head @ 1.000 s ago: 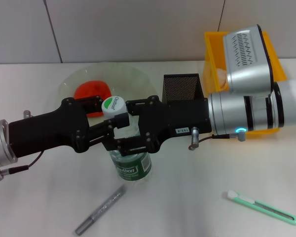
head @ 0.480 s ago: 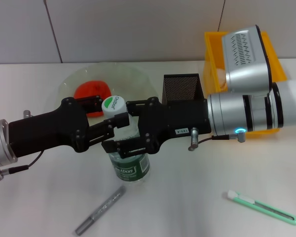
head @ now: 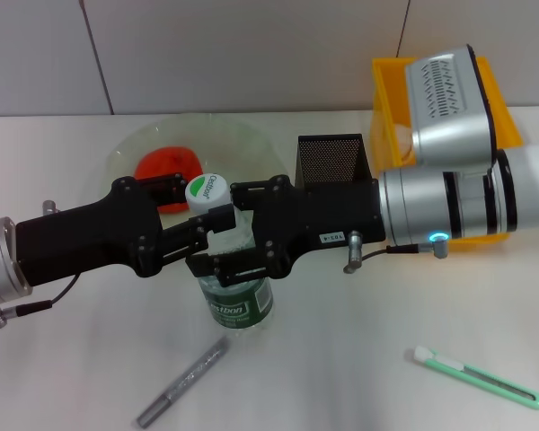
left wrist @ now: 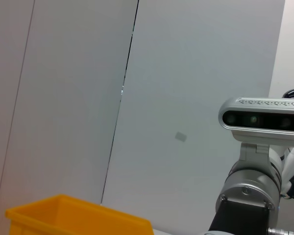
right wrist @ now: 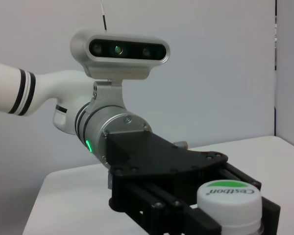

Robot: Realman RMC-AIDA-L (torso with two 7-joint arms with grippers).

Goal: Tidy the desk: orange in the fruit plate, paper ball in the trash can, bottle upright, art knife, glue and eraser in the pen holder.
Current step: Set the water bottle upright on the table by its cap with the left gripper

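The bottle (head: 238,303) stands upright on the desk (head: 368,332), its white cap (head: 207,191) on top. My left gripper (head: 198,235) reaches in from the left and is shut on the bottle's neck. In the right wrist view its fingers (right wrist: 186,215) hug the bottle (right wrist: 229,200) just under the cap. From the right, my right gripper (head: 217,242) has its fingers spread on either side of the bottle's shoulder. The orange (head: 166,166) lies in the fruit plate (head: 126,148). The glue (head: 181,382) and the art knife (head: 476,377) lie on the desk. The eraser is out of view.
The pen holder (head: 332,160) stands behind my right gripper. At the back right is the trash can (head: 384,94), with the paper ball (head: 402,139) inside and my right arm partly over it. The left wrist view shows the trash can's rim (left wrist: 78,218).
The right gripper's lower finger shifted slightly outward from the bottle, then back a little. The bottle and the left gripper stayed put.
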